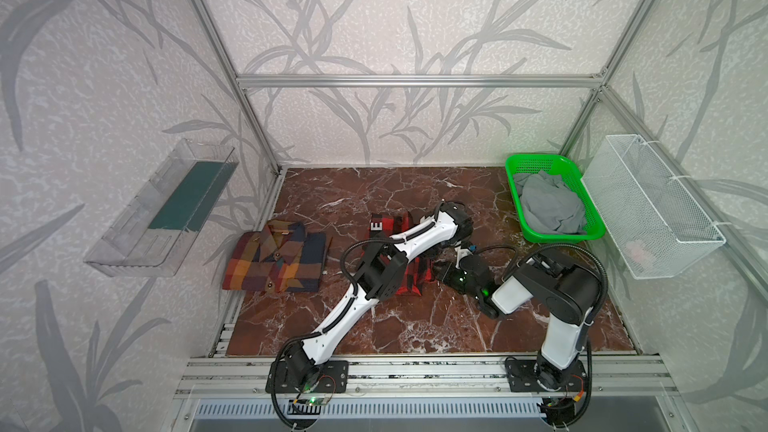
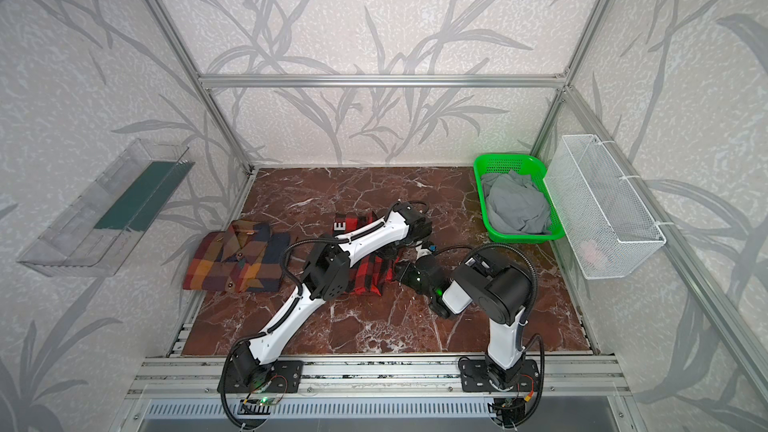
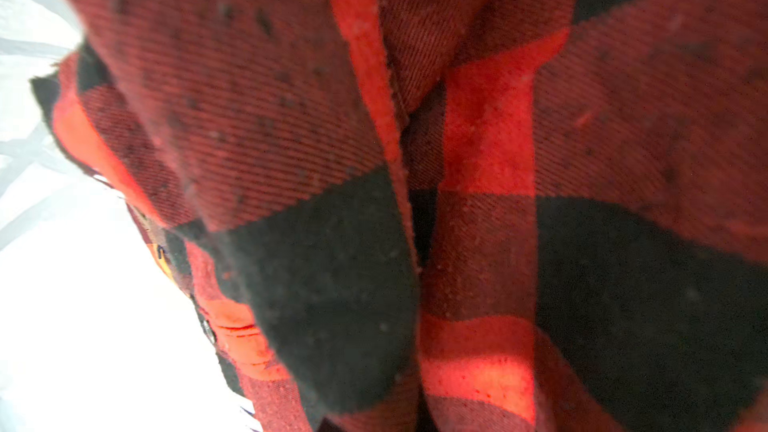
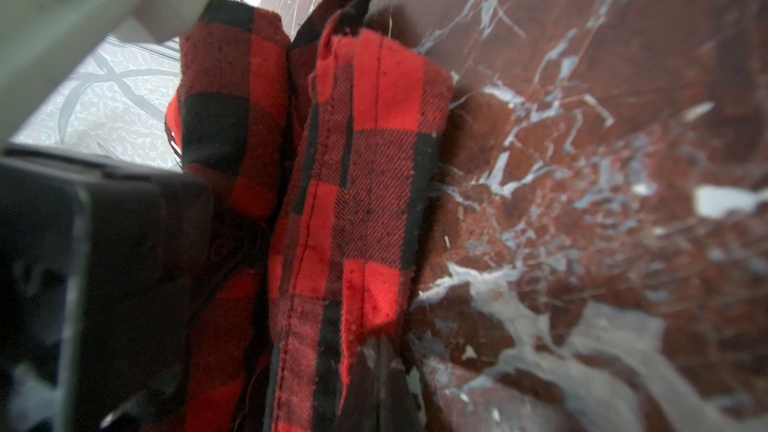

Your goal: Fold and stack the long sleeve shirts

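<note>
Red-and-black shirt [image 1: 417, 278] laid mid-table [image 1: 374, 193], part-folded. Its right edge is pinched by left tool [image 1: 457, 257] and right tool [image 1: 436, 273], both clenched on cloth; judged held so that layers are carried over together in next fold. Brown plaid shirt [image 1: 274, 259], folded flat, is parked just left of it, likely as stack base. Green basket [image 1: 536, 160] well right of it: grey cloth [image 1: 548, 205] heaped inside. White mesh basket [image 1: 656, 209] farther right: small pale item, unclear.
</note>
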Controlling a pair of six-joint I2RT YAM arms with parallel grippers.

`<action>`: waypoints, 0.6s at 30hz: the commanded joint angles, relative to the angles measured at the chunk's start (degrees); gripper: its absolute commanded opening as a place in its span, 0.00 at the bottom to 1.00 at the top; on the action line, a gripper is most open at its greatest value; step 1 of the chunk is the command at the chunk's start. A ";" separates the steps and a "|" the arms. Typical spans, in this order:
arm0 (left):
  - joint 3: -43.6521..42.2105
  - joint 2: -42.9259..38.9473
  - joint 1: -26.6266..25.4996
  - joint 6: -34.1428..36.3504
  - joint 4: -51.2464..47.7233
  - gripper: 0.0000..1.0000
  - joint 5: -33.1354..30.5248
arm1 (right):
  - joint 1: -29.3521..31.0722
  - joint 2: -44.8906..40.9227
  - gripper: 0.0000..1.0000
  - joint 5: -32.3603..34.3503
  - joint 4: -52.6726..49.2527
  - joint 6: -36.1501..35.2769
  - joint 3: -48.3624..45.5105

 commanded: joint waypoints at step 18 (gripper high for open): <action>12.29 -0.51 2.77 0.73 -10.07 0.56 2.61 | 0.71 -2.33 0.00 1.94 -3.62 -1.02 -1.13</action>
